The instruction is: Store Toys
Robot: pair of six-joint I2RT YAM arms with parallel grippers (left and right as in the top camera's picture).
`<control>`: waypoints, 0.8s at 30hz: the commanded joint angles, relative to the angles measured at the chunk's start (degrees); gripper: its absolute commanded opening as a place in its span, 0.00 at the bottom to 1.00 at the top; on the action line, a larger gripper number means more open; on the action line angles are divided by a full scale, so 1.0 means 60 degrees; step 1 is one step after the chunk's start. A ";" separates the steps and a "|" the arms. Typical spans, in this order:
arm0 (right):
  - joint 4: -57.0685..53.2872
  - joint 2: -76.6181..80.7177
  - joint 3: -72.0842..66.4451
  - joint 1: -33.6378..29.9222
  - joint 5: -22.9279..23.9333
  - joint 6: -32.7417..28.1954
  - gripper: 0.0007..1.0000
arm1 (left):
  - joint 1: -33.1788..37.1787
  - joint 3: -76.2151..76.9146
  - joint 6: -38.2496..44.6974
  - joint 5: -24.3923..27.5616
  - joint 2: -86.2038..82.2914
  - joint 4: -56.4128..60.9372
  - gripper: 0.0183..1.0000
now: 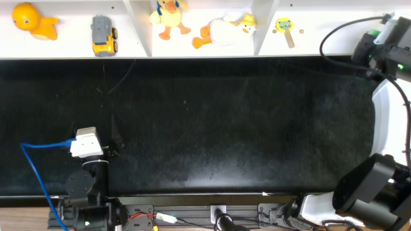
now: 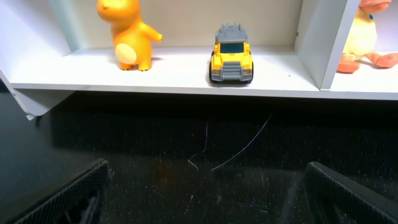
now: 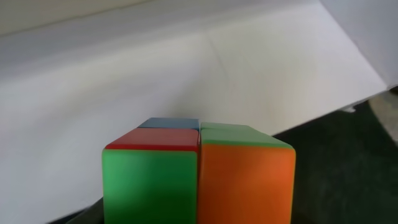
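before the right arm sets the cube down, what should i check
1. Colour cube gripped in the right pincer: ok.
2. Shelf floor in front of the cube bare: ok.
3. Cube clear of the small yellow toy in the right compartment: ok.
4. Left pincer open, over the mat near its own base, away from the right arm: ok.
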 commanded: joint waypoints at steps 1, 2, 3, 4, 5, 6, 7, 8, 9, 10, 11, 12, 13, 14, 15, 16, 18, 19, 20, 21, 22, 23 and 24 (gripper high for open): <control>0.0295 0.0357 0.0193 -0.0299 -0.0820 -0.1647 0.05 | 0.0029 -0.0044 0.0157 0.0029 -0.0095 0.0022 1.00; 0.0390 0.0437 0.0193 -0.0313 -0.0856 -0.1716 0.05 | 0.0029 -0.0044 0.0157 0.0025 -0.0095 0.0022 1.00; 0.0492 0.0543 0.0193 -0.0313 -0.0856 -0.1712 0.05 | 0.0029 -0.0044 0.0157 0.0029 -0.0095 0.0022 1.00; 0.0608 0.0645 0.0193 -0.0313 -0.0892 -0.1712 0.04 | 0.0029 -0.0044 0.0157 0.0025 -0.0095 0.0022 1.00; 0.0696 0.0739 0.0193 -0.0317 -0.1005 -0.1705 0.05 | 0.0029 -0.0044 0.0157 0.0025 -0.0095 0.0022 1.00; 0.0776 0.0831 0.0193 -0.0339 -0.1206 -0.1698 0.04 | 0.0029 -0.0044 0.0157 0.0029 -0.0095 0.0022 1.00; 0.0852 0.0882 0.0193 -0.0357 -0.1337 -0.1599 0.05 | 0.0029 -0.0044 0.0157 0.0025 -0.0095 0.0022 1.00; 0.0918 0.0911 0.0193 -0.0382 -0.1333 -0.1381 0.05 | 0.0029 -0.0044 0.0157 0.0025 -0.0095 0.0022 1.00; 0.0943 0.0911 0.0193 -0.0415 -0.1286 -0.1195 0.05 | 0.0029 -0.0044 0.0157 0.0025 -0.0095 0.0022 1.00; 0.0936 0.0874 0.0197 -0.0466 -0.1260 -0.0998 0.05 | 0.0025 -0.0044 0.0157 0.0025 -0.0095 0.0022 1.00; 0.0867 0.0838 0.0197 -0.0517 -0.1271 -0.0831 0.05 | 0.0029 -0.0044 0.0153 0.0025 -0.0095 0.0022 1.00; 0.0758 0.0794 0.0197 -0.0565 -0.1275 -0.0710 0.04 | 0.0025 -0.0044 0.0157 0.0029 -0.0095 0.0022 1.00; 0.0605 0.0739 0.0197 -0.0623 -0.1279 -0.0663 0.05 | 0.0029 -0.0044 0.0157 0.0029 -0.0095 0.0022 1.00; 0.0412 0.0670 0.0197 -0.0699 -0.1279 -0.0572 0.04 | 0.0029 -0.0044 0.0157 0.0029 -0.0095 0.0022 1.00; 0.0266 0.0601 0.0197 -0.0787 -0.1319 -0.0372 0.05 | 0.0029 -0.0044 0.0157 0.0025 -0.0095 0.0022 1.00; 0.0127 0.0525 0.0197 -0.0856 -0.1453 -0.0251 0.05 | 0.0029 -0.0044 0.0157 0.0025 -0.0095 0.0022 1.00; -0.0171 0.0302 0.0197 -0.1013 -0.2102 -0.0288 0.05 | 0.0029 -0.0044 0.0157 0.0025 -0.0095 0.0022 1.00; -0.0284 0.0208 0.0197 -0.1078 -0.2495 -0.0521 0.05 | 0.0029 -0.0044 0.0157 0.0025 -0.0095 0.0022 1.00; -0.0331 0.0124 0.0189 -0.1144 -0.2940 -0.0845 0.05 | 0.0029 -0.0044 0.0157 0.0029 -0.0095 0.0022 1.00; -0.0291 0.0062 0.0164 -0.1184 -0.3271 -0.1144 0.05 | 0.0025 -0.0044 0.0157 0.0025 -0.0095 0.0022 1.00; -0.0142 0.0029 0.0102 -0.1213 -0.3472 -0.1432 0.05 | 0.0029 -0.0044 0.0157 0.0025 -0.0095 0.0022 1.00; 0.0033 0.0025 0.0029 -0.1220 -0.3526 -0.1519 0.05 | 0.0029 -0.0044 0.0157 0.0025 -0.0095 0.0022 1.00; 0.0259 0.0025 -0.0069 -0.1220 -0.3519 -0.1530 0.05 | 0.0029 -0.0044 0.0157 0.0025 -0.0095 0.0022 1.00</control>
